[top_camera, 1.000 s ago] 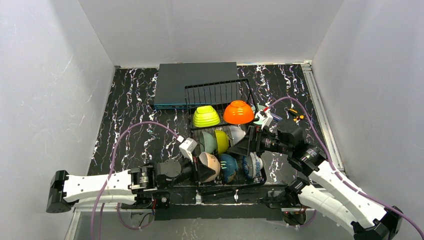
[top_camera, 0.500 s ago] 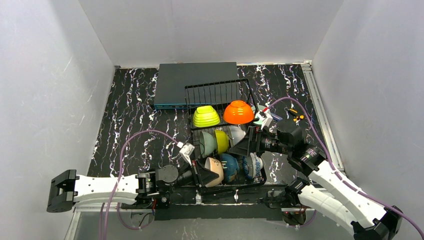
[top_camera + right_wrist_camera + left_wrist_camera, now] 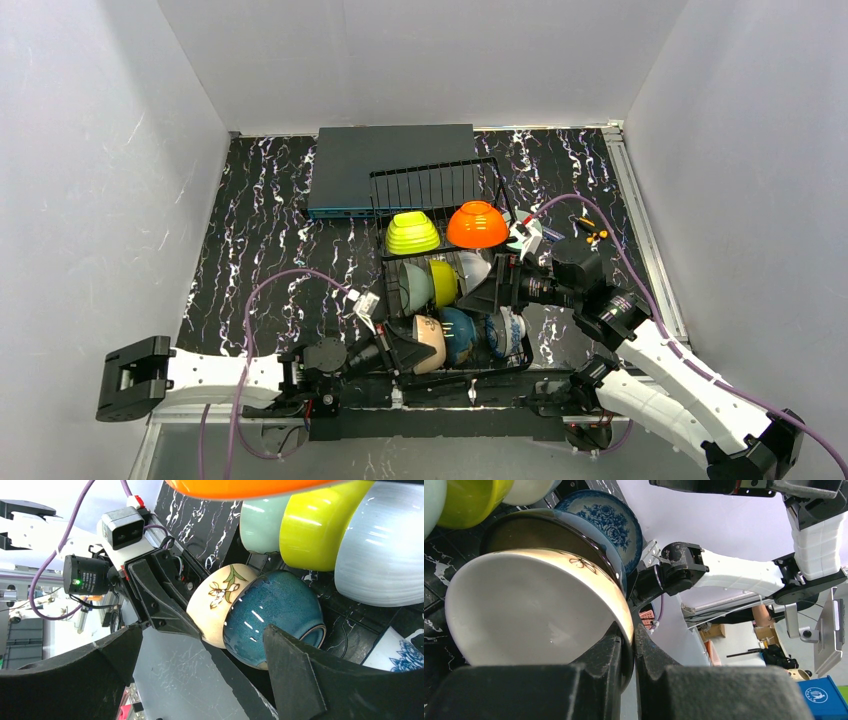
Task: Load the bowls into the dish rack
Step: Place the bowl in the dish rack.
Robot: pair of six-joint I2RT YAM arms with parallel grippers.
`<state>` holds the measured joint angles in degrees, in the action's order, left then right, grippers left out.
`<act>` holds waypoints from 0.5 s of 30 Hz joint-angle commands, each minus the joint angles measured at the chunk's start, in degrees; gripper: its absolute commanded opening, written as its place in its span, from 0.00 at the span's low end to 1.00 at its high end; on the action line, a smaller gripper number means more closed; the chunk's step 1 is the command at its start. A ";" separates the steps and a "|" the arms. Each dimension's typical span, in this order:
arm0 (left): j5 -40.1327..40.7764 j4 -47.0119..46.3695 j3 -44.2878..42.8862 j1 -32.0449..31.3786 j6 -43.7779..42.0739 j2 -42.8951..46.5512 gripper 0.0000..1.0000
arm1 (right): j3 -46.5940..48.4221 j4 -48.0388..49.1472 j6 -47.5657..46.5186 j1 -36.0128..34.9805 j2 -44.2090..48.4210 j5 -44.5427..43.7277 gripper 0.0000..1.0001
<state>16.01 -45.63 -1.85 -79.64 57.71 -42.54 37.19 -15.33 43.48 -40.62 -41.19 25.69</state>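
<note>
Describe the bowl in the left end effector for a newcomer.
Find the black wire dish rack. Leftmost in its near row stands the beige bowl, rim pinched by the left end effector. Unlike the teal bowl beside it, it carries a flower sprig.

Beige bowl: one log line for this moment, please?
left gripper: shut on beige bowl; right gripper: open; bowl: in dish rack
</note>
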 commanded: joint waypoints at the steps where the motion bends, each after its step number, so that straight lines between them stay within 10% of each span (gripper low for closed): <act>1: 2.98 -12.87 -0.70 -0.08 0.73 -2.85 0.00 | 1.51 1.21 -0.77 0.01 0.08 1.02 0.97; 15: 6.68 -25.72 -0.27 -0.08 2.59 -15.06 0.00 | 1.05 1.60 -0.95 -0.03 0.41 1.72 0.97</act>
<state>19.90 -59.77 -1.65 -79.64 60.16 -56.49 37.19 -15.31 43.29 -40.62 -41.23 26.35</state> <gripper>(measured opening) 0.070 0.971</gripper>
